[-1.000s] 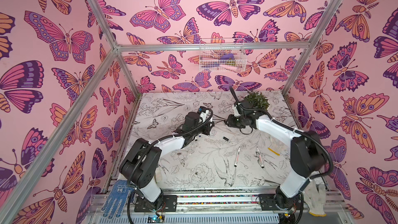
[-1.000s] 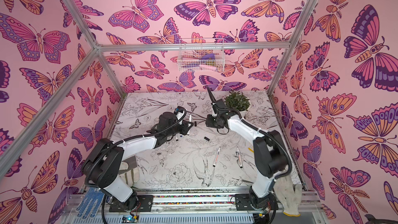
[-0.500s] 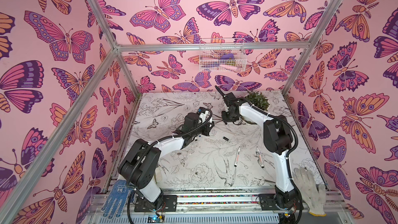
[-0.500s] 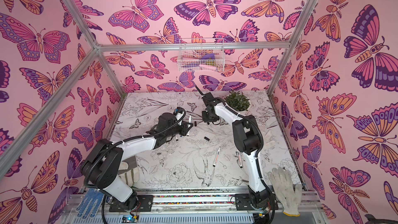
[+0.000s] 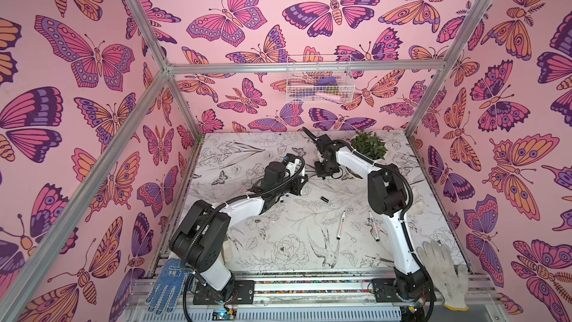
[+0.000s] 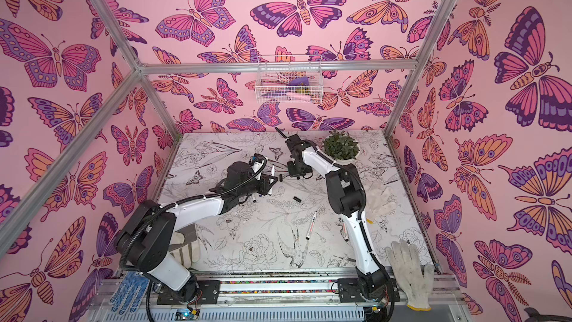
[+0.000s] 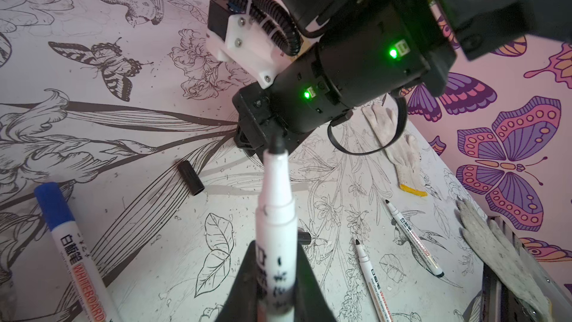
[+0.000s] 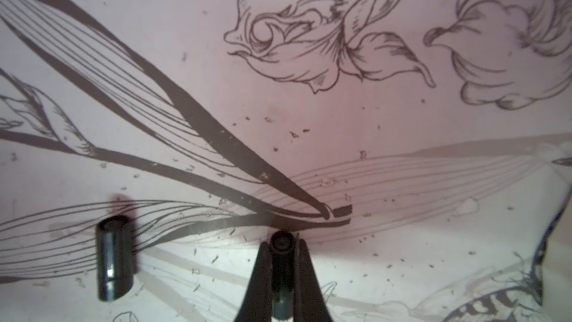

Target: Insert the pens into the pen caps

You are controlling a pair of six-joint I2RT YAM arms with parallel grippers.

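Toward the far middle of the table (image 5: 272,230) we find our left gripper (image 7: 275,261) clamped on an uncapped pen (image 7: 274,199) and our right gripper (image 8: 282,250) pinching a black cap (image 8: 281,289). A loose cap (image 8: 115,258) lies beside it, with spare pens (image 5: 340,225) nearer, rightward.

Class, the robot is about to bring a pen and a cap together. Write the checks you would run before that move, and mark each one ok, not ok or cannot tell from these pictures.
1. The left pincer is shut on a pen: ok.
2. That pen's tip is bare and sticks out past the pincer: ok.
3. The right pincer is shut on a black cap: ok.
4. The held cap's open end faces outward: ok.
5. The pen tip is lined up with the cap's opening: cannot tell; neither wrist view shows both.
6. The spare black cap lies apart from the held one: ok.
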